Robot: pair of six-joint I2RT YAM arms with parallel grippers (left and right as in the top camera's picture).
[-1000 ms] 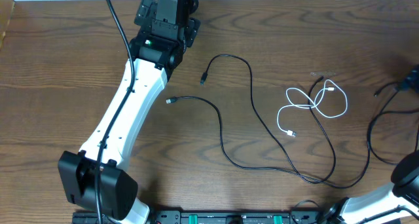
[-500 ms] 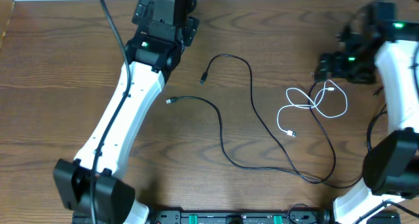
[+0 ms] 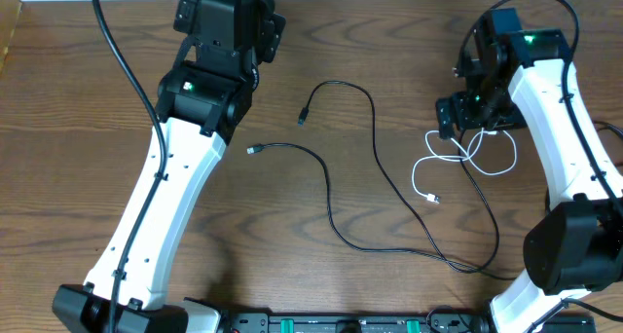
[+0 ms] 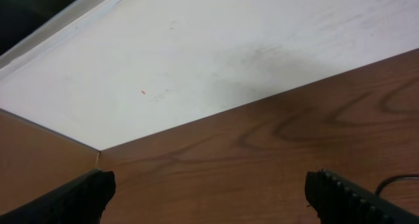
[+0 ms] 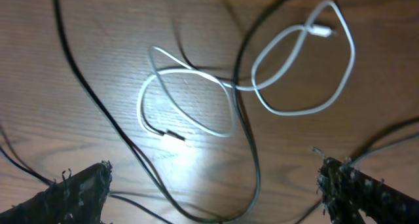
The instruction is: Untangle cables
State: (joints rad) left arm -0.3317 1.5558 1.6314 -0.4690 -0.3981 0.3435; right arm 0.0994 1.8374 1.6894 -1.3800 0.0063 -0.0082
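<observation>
A white cable [image 3: 465,156] lies looped on the wooden table at the right, and shows in the right wrist view [image 5: 196,96]. A black cable [image 3: 375,148] runs from a plug near the middle down to the lower right. A second black cable [image 3: 326,192] runs from a plug at centre left and meets it near the front. A black strand [image 5: 245,139] crosses the white loops. My right gripper [image 3: 458,114] is open, hovering over the top of the white loops [image 5: 213,198]. My left gripper [image 4: 209,198] is open and empty near the table's far edge.
A white wall [image 4: 196,60] rises behind the table's far edge. The left arm [image 3: 185,167] stretches diagonally over the left half of the table. The right arm [image 3: 555,148] runs along the right side. A dark rail [image 3: 350,323] sits at the front edge.
The right arm has swung in from the right and its gripper has moved left to above the white cable. The left arm has shifted slightly left. The cables have not moved.
</observation>
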